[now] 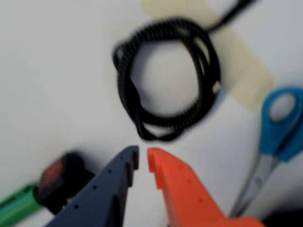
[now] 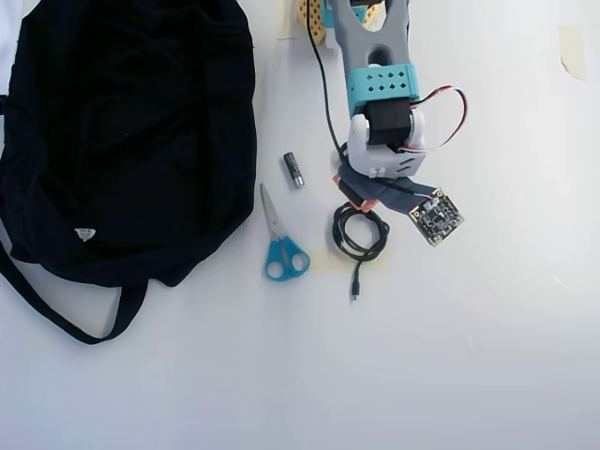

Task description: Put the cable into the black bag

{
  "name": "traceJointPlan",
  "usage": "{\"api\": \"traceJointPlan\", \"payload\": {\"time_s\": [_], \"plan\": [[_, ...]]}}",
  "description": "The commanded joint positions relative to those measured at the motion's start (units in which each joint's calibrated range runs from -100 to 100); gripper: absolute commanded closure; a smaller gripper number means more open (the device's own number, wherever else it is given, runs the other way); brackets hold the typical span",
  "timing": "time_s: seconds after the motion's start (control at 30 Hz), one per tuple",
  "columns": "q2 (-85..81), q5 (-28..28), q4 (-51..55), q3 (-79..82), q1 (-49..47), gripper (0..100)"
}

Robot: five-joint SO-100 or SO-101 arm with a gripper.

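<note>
The cable (image 1: 165, 128) is a thin black cord in a loose coil on the white table, just beyond my fingertips in the wrist view. In the overhead view the cable (image 2: 338, 231) lies right of centre, its plug end pointing toward the bottom of the picture. My gripper (image 1: 143, 158), with one dark blue and one orange finger, hovers at the coil's near edge, nearly shut with a thin gap, and holds nothing. In the overhead view the gripper (image 2: 361, 199) sits under the arm, at the coil's upper rim. The black bag (image 2: 131, 122) lies far left with its strap (image 2: 56, 319).
Blue-handled scissors (image 2: 281, 248) lie between bag and cable, and they show at the right of the wrist view (image 1: 279, 127). A small grey cylinder (image 2: 293, 170) lies above them. A green-and-black pen (image 1: 52, 187) is at the lower left of the wrist view. Beige tape (image 1: 246, 75) is under the cable.
</note>
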Motion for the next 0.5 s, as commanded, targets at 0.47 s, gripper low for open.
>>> {"api": "traceJointPlan", "payload": {"time_s": [0.47], "plan": [[3.0,-0.5,-1.0,-9.0,-0.7,81]]}}
